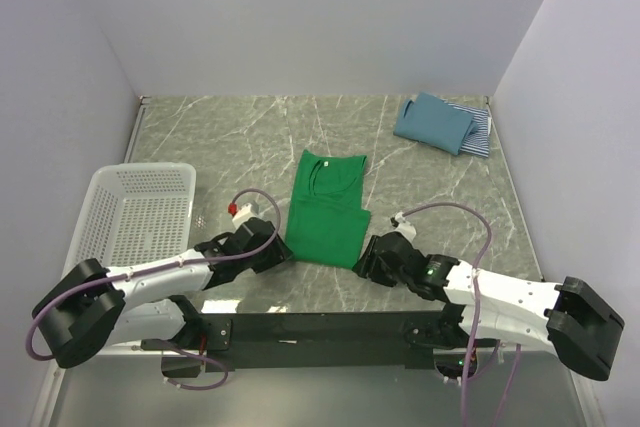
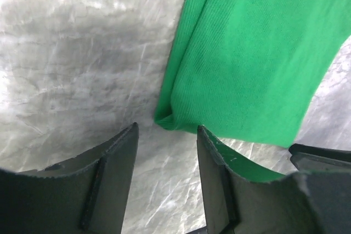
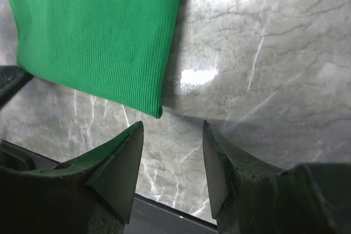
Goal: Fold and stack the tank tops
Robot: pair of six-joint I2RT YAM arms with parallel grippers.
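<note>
Now, from the left we log: basket (image 1: 140, 209) at the table (image 1: 220, 137) edge | left gripper (image 2: 166, 134) jaws spread at the near-left corner of the green top (image 1: 328, 209), mid-table | right gripper (image 3: 173, 130) jaws spread by its near-right corner | teal top (image 1: 432, 121) folded on striped top (image 1: 482, 129) (far right corner).

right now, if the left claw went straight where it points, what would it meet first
Likely the folded corner of the green tank top, just ahead of the open left claw; depth to the table is unclear.
</note>
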